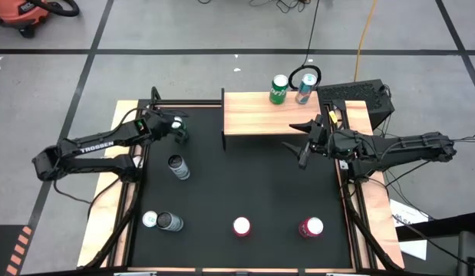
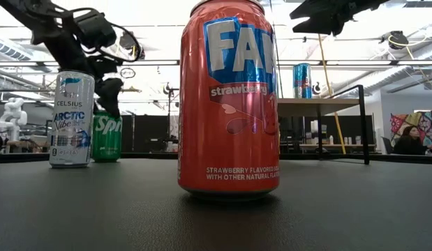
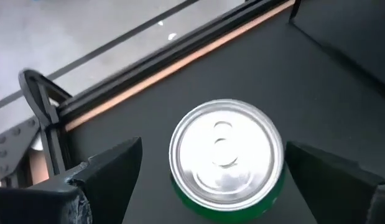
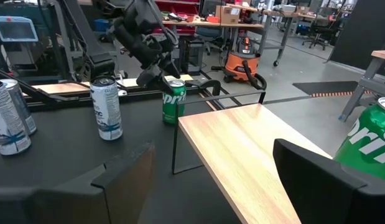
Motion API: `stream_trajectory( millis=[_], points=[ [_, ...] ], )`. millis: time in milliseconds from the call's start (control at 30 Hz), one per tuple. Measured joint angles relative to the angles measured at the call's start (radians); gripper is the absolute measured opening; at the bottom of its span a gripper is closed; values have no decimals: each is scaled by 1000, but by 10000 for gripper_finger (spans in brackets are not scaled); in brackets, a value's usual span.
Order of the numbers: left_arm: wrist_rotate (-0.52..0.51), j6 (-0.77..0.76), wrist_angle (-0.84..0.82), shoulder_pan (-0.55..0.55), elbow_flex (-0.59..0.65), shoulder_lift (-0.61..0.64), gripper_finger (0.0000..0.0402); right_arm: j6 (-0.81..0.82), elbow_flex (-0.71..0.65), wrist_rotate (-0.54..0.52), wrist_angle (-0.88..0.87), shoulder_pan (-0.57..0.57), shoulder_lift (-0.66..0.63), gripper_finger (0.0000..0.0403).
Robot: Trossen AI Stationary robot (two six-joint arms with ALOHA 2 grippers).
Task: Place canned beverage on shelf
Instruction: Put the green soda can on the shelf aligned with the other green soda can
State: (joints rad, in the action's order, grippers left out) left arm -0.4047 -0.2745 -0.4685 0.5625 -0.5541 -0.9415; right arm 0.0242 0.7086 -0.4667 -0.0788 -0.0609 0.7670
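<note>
A green Sprite can (image 1: 179,132) stands upright on the black table near its far left corner; its silver top (image 3: 226,152) shows in the left wrist view. My left gripper (image 1: 173,126) is open just above it, pointing down, one finger (image 3: 111,171) on either side with a gap to the can. It also shows in the low view (image 2: 107,90). The light-wood shelf (image 1: 252,115) stands at the far middle with a green can (image 1: 278,89) and a blue can (image 1: 304,90) on its far right. My right gripper (image 1: 302,143) is open and empty by the shelf's near right corner.
A white Celsius can (image 1: 178,166) stands near the Sprite can. Two cans (image 1: 160,221) stand at the near left, and two red cans (image 1: 242,226) (image 1: 311,227) stand along the near edge. The Fanta can (image 2: 229,97) fills the low view. Black frame rails (image 3: 43,118) edge the table.
</note>
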Motion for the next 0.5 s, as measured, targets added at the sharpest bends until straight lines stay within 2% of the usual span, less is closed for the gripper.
stream_trajectory(
  millis=[167,400,500],
  points=[
    [28,9,12,28,13,0,375,-2,0,0,0,0,0,314],
    [64,21,67,39,42,0,295,-2,0,0,0,0,0,314],
    [63,21,81,40,49,1,274,-2,0,0,0,0,0,314]
  ],
)
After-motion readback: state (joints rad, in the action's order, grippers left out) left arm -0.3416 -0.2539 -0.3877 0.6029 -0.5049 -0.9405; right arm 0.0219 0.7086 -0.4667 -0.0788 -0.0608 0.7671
